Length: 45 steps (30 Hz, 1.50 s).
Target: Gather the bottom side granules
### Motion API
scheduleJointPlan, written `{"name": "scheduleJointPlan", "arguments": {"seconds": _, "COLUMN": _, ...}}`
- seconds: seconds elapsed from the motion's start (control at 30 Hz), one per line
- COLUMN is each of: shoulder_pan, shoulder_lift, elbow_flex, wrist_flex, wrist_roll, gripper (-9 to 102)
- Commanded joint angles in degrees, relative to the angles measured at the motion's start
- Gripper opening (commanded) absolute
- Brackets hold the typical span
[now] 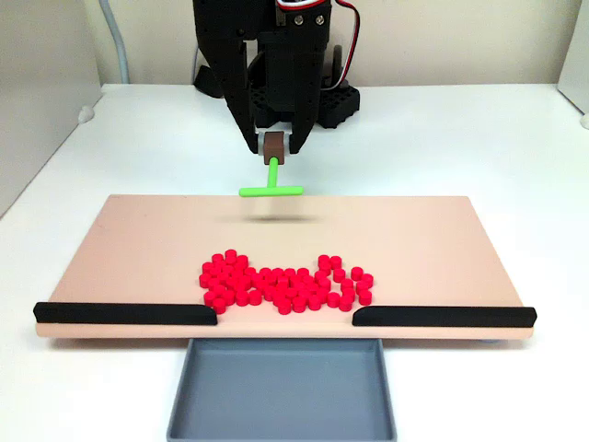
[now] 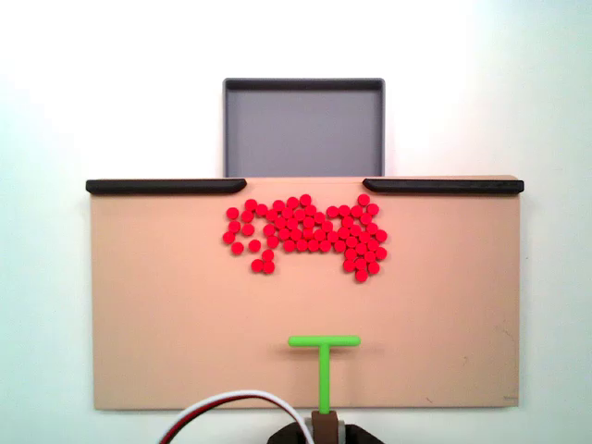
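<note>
White tabletop carries a tan board [image 1: 138, 239]. From left to right, the granules [image 1: 285, 284] lie in a loose heap well ahead of the fingers [image 1: 241, 101], which clench the green T-tool [image 1: 271, 189]. They look light, hard, prone to roll; sweeping suits, not pinching.

The black arm hangs upright, its end effector [image 1: 274, 145] pointing down, fingers pinched together.

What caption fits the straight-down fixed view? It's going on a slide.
Gripper holding a green T-shaped tool above a tan board, red granules clustered near the grey tray.
</note>
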Motion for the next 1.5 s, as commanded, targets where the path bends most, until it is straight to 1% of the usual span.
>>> {"name": "scheduleJointPlan", "arguments": {"seconds": 0.0, "shoulder_pan": 0.18, "shoulder_lift": 0.62, "elbow_flex": -1.76, "wrist_flex": -0.26, "wrist_roll": 0.44, "gripper": 0}}
{"name": "scheduleJointPlan", "arguments": {"seconds": 0.97, "shoulder_pan": 0.7, "shoulder_lift": 0.35, "elbow_flex": -1.85, "wrist_flex": -0.26, "wrist_roll": -0.26, "gripper": 0}}
{"name": "scheduleJointPlan", "arguments": {"seconds": 1.23, "shoulder_pan": 2.11, "shoulder_lift": -0.53, "elbow_flex": -1.85, "wrist_flex": -0.26, "wrist_roll": -2.02, "gripper": 0}}
{"name": "scheduleJointPlan", "arguments": {"seconds": 1.47, "shoulder_pan": 5.8, "shoulder_lift": -1.93, "elbow_flex": -1.85, "wrist_flex": -0.35, "wrist_roll": -6.94, "gripper": 0}}
